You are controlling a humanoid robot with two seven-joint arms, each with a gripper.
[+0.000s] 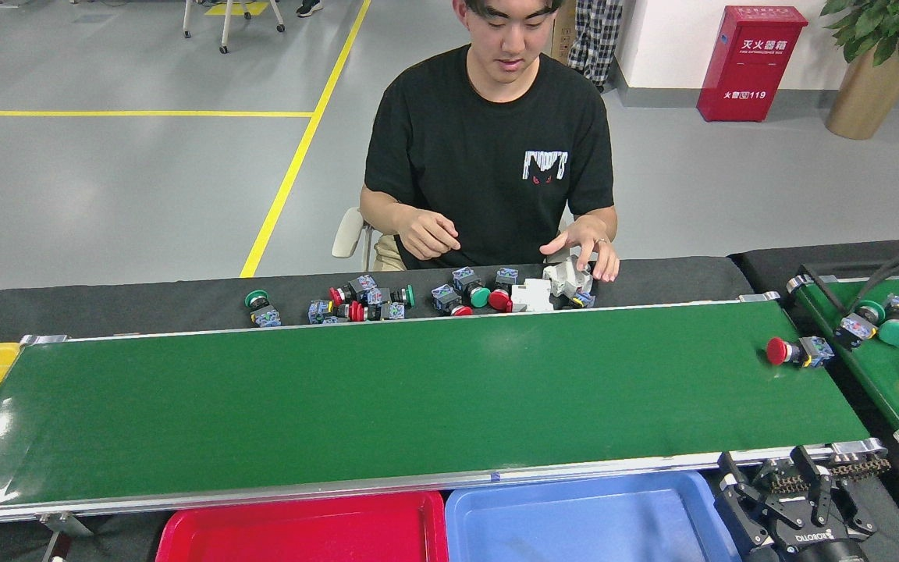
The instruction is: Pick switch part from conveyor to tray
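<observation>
Conveyor (387, 398) runs wide and green. Far right on it lies a switch part (797, 351), long axis along the belt, red cap pointing left, blue body right. Blue tray (574, 523) sits below. Right gripper (797, 507) waits at the near rail, fingers spread wide, well apart from the part.

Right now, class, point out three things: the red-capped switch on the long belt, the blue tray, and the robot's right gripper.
Switch (799, 351): head view, on its body behind the red cap.
Blue tray (574, 531): head view, on its bare floor.
Right gripper (797, 488): head view, between its fingertips.
</observation>
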